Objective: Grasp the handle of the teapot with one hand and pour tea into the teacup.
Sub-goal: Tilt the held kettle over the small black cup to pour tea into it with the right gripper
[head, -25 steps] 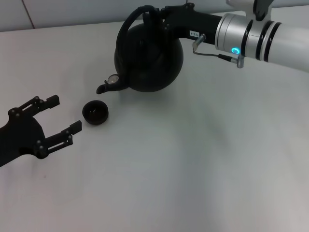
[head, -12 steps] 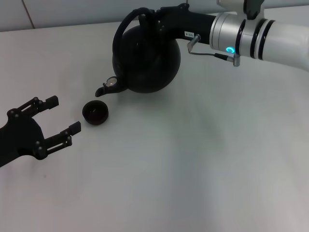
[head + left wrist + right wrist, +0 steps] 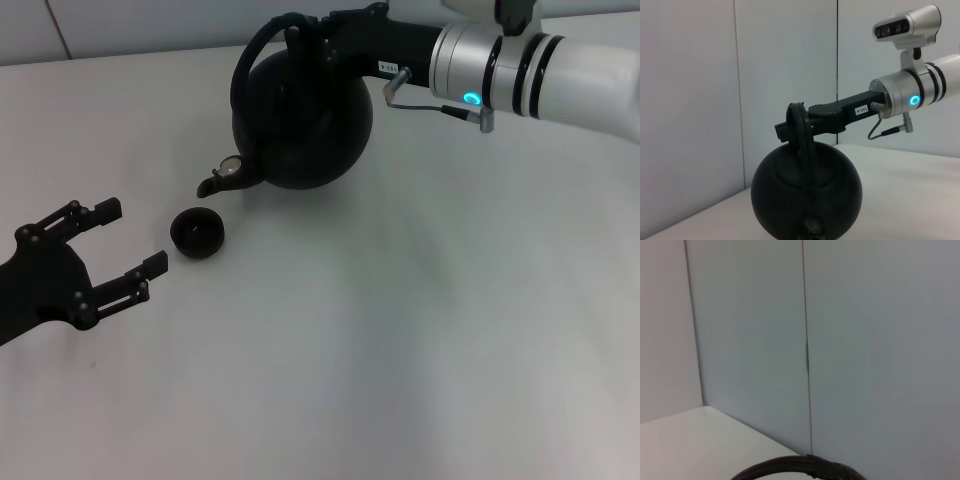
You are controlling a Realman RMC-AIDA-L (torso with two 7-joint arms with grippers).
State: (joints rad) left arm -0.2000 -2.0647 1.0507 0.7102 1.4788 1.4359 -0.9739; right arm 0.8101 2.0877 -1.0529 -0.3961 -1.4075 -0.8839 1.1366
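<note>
The round black teapot (image 3: 305, 125) is at the back middle of the table, tipped forward so its lid knob and short spout (image 3: 210, 186) face the teacup. My right gripper (image 3: 310, 35) is shut on the arched black handle (image 3: 250, 60) at its top. The tiny dark teacup (image 3: 197, 232) stands on the table just in front of the spout tip. My left gripper (image 3: 133, 236) is open and empty, held well above the table at the left, close beside the teacup. The left wrist view shows the teapot (image 3: 805, 200), the handle (image 3: 801, 140) and the right gripper (image 3: 790, 127). The right wrist view shows only an arc of the handle (image 3: 800, 467).
The white table (image 3: 400, 350) stretches bare to the front and right. A pale panelled wall (image 3: 840, 340) stands behind the table. My right arm (image 3: 520, 70) reaches in from the back right above the table.
My right arm and the teapot have shifted slightly to the left. The teacup and my left gripper have not moved.
</note>
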